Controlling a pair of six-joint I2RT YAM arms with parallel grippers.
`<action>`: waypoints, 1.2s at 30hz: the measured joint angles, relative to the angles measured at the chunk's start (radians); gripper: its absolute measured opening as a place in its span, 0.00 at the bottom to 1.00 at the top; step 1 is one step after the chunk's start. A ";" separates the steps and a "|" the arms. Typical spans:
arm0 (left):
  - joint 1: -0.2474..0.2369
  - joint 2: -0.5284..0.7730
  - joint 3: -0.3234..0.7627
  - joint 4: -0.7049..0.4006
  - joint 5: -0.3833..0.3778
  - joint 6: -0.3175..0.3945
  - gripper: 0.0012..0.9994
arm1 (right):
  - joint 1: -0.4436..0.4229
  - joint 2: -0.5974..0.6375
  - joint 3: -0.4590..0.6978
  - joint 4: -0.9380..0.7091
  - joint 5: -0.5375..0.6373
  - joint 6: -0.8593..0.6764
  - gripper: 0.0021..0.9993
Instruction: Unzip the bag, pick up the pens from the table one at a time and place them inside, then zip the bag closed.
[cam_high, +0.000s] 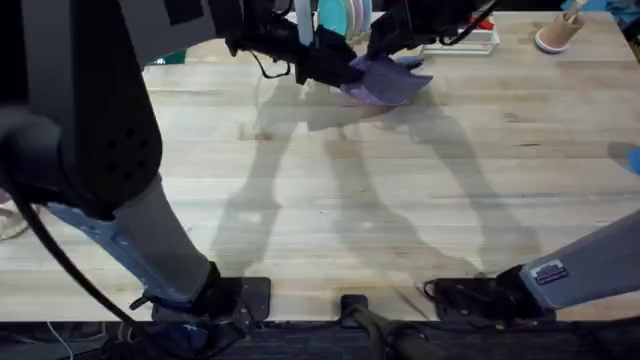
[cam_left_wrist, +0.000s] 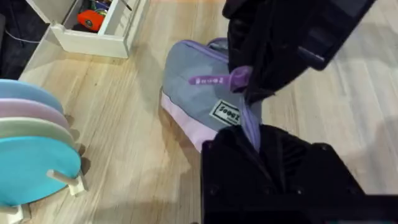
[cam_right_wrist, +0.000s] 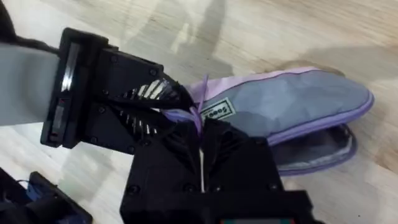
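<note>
We find the lavender pencil pouch (cam_high: 385, 80) at the far middle of the plank table (cam_high: 330, 210), both grippers closed on it: the right gripper (cam_right_wrist: 200, 127) pinching the zipper end, the left gripper (cam_left_wrist: 249, 127) clamping the fabric. We judge unzipping is in hand; next, the right gripper lets go of the zipper. A plate rack (cam_left_wrist: 34, 146) stands near; open room lies nearward

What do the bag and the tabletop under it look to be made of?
The bag: soft woven fabric, matte, grey-lavender with lighter purple edging; it sags and creases, and carries a sewn label. The table: pale wood planks, smooth low-sheen finish, with visible grain and seams.
</note>
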 joint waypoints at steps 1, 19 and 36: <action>-0.001 0.000 0.000 0.000 0.000 0.000 0.04 | -0.005 0.000 0.000 -0.001 -0.003 0.001 0.03; 0.028 0.005 -0.022 -0.047 -0.051 0.001 0.04 | -0.186 -0.040 0.016 0.028 0.323 0.002 0.03; 0.028 0.005 -0.022 -0.047 -0.054 0.001 0.04 | -0.185 -0.059 0.016 0.027 0.335 0.003 0.37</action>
